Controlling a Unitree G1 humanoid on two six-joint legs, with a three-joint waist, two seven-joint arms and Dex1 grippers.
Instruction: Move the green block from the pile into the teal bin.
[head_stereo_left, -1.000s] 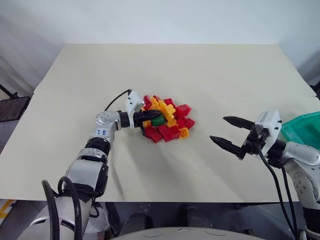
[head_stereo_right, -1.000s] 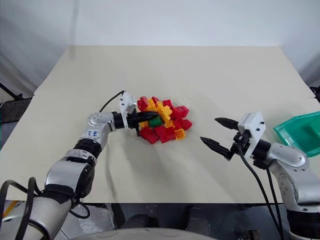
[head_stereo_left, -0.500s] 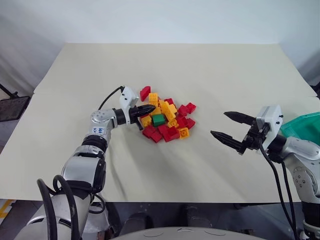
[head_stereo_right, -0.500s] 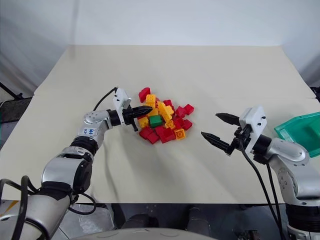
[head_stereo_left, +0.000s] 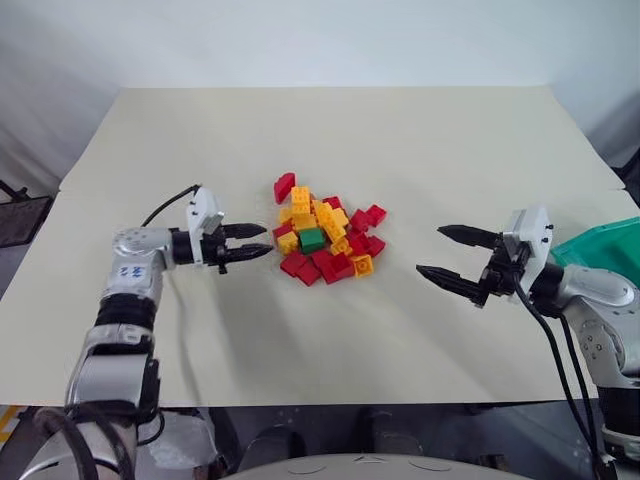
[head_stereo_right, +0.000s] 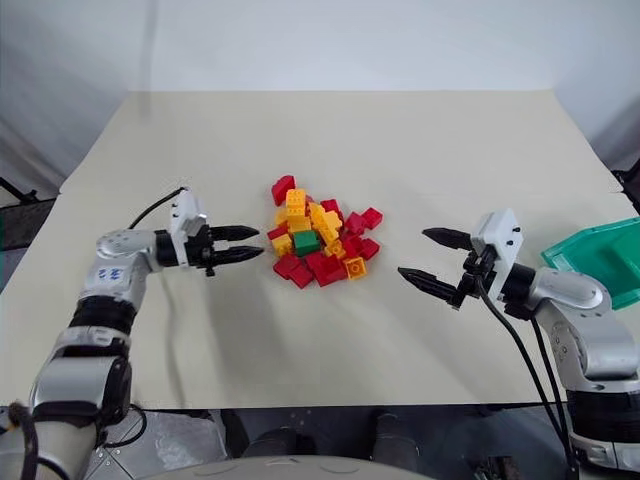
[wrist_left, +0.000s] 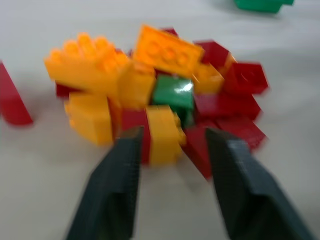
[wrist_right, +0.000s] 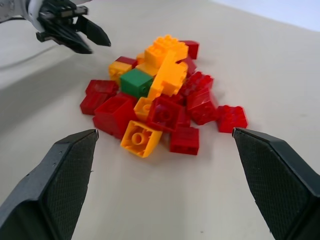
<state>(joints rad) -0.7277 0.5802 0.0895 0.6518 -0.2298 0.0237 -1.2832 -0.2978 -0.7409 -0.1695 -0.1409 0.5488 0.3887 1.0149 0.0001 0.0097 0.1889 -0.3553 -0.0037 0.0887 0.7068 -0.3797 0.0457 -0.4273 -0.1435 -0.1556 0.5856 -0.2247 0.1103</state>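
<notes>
Holding our right pincer (head_stereo_left: 453, 256) spread wide and empty, we kept it between the pile (head_stereo_left: 326, 241) and the bin (head_stereo_left: 608, 260) behind it. Our left pincer (head_stereo_left: 243, 243) stood part-open, empty, just short of the pile; the green block (head_stereo_left: 312, 239) sat exposed beyond its tips, likely for a clean grab.
</notes>
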